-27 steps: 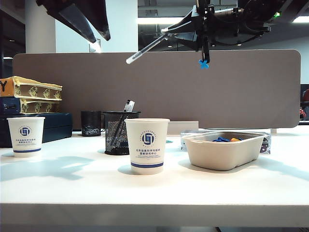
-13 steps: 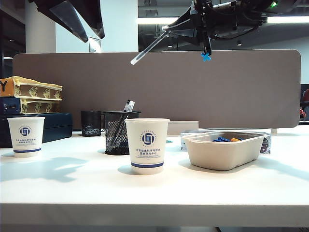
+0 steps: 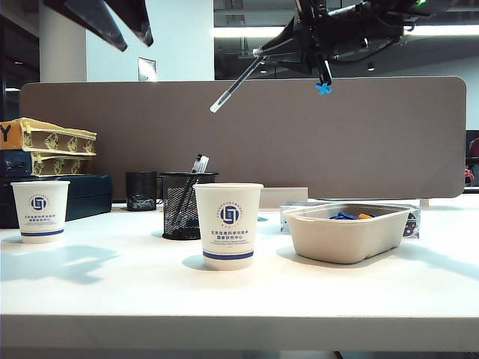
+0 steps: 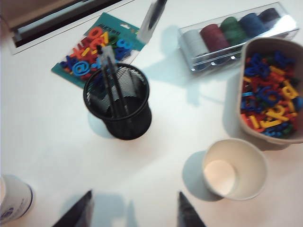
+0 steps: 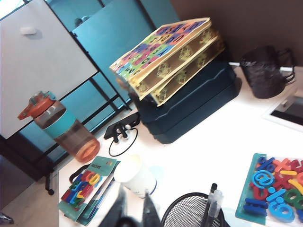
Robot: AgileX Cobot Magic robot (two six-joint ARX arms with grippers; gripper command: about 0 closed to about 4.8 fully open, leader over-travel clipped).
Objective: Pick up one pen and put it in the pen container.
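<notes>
High over the table my right gripper (image 3: 262, 54) is shut on the pen (image 3: 236, 84), a pale clear stick that slants down to the left. Its free end also shows in the left wrist view as the pen (image 4: 154, 16), above the far rim of the pen container (image 4: 118, 101). The black mesh pen container (image 3: 179, 206) stands behind the middle paper cup with two pens (image 3: 198, 164) in it. In the right wrist view my right gripper (image 5: 135, 208) is near the pen container (image 5: 189, 213). My left gripper (image 4: 135, 194) is open and empty, high at the left (image 3: 135, 43).
Two white paper cups (image 3: 228, 224) (image 3: 40, 209) stand at the front. A beige tray (image 3: 348, 232) of plastic letters sits on the right. A glossy black cup (image 3: 141, 191) and stacked boxes (image 3: 45, 149) stand before the grey partition (image 3: 374, 134). A clear box of coloured rolls (image 4: 236, 35) lies behind the tray.
The held pen has tipped steeper, its free end going down and right. My left gripper has risen toward the upper left.
</notes>
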